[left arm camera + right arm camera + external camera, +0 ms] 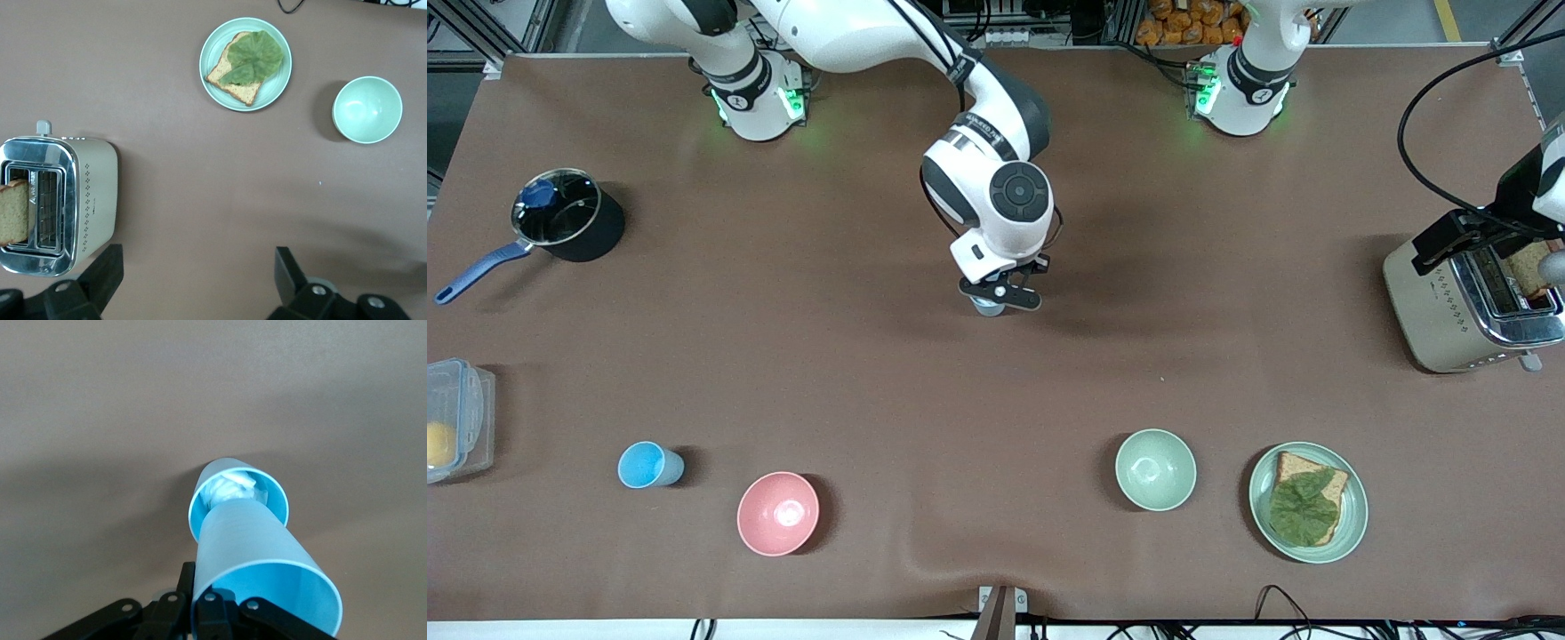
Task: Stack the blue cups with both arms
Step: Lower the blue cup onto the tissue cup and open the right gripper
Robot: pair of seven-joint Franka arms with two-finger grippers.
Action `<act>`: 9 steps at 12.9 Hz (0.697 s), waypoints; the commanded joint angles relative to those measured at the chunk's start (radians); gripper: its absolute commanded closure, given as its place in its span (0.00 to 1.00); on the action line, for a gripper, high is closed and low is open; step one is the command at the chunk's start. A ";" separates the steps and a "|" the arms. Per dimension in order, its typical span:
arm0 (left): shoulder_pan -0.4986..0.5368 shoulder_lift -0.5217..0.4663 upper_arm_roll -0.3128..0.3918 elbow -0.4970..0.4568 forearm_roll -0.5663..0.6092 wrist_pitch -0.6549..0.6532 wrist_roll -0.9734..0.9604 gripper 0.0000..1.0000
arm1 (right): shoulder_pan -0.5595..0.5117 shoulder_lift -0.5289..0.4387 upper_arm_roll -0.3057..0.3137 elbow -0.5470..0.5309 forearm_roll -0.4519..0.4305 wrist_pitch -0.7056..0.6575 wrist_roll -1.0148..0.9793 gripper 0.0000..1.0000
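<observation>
**A:** Where is the cup that matters?

**B:** The small light-blue plastic tumbler [260, 553] is in the right pincer [1000, 298], which is closed on its rim over the middle of the brown desk [1227, 373]. It hangs base-down.

**A:** And its target?

**B:** A second light-blue tumbler [230, 490] stands mouth-up on the desk straight below it. The held cup's base is at that mouth, and the two long axes run nearly in one line. So I judge the coming move to be a plain release with no sideways correction. How deep the base already sits, I cannot tell.

**A:** Are there any more cups?

**B:** There is a third light-blue tumbler [649, 465]. In the front view it lies at about eight o'clock from the right pincer, nearer the camera and toward the right arm's end. It stands beside the pink bowl [777, 513], apart from it. The right arm is plainly the closer one to it.

**A:** And the left arm?

**B:** It waits. The left pincer [197, 263] hangs spread wide and empty over bare desk next to the cream toaster [93, 200]. That puts it at roughly three o'clock from the stack and well apart from every cup.
</observation>
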 commanded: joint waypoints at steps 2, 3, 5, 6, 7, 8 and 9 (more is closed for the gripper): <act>-0.003 -0.016 0.004 0.003 -0.023 -0.029 0.038 0.00 | 0.004 0.021 -0.012 0.030 0.001 0.022 0.005 0.89; -0.003 -0.012 0.003 0.003 -0.031 -0.029 0.038 0.00 | -0.004 0.019 -0.012 0.030 0.001 0.021 0.008 0.13; -0.003 -0.006 0.004 0.001 -0.071 -0.029 0.036 0.00 | -0.012 0.006 -0.021 0.035 -0.013 0.013 -0.003 0.00; -0.003 -0.006 0.003 0.000 -0.071 -0.029 0.035 0.00 | -0.041 -0.011 -0.019 0.035 -0.012 0.012 -0.026 0.00; -0.003 -0.006 0.003 -0.002 -0.071 -0.029 0.035 0.00 | -0.077 -0.020 -0.019 0.036 -0.006 0.010 -0.085 0.00; -0.003 -0.006 0.003 -0.003 -0.071 -0.029 0.035 0.00 | -0.119 -0.054 -0.019 0.035 -0.004 -0.022 -0.163 0.00; -0.004 -0.008 0.001 -0.008 -0.071 -0.029 0.035 0.00 | -0.174 -0.080 -0.019 0.035 0.001 -0.078 -0.266 0.00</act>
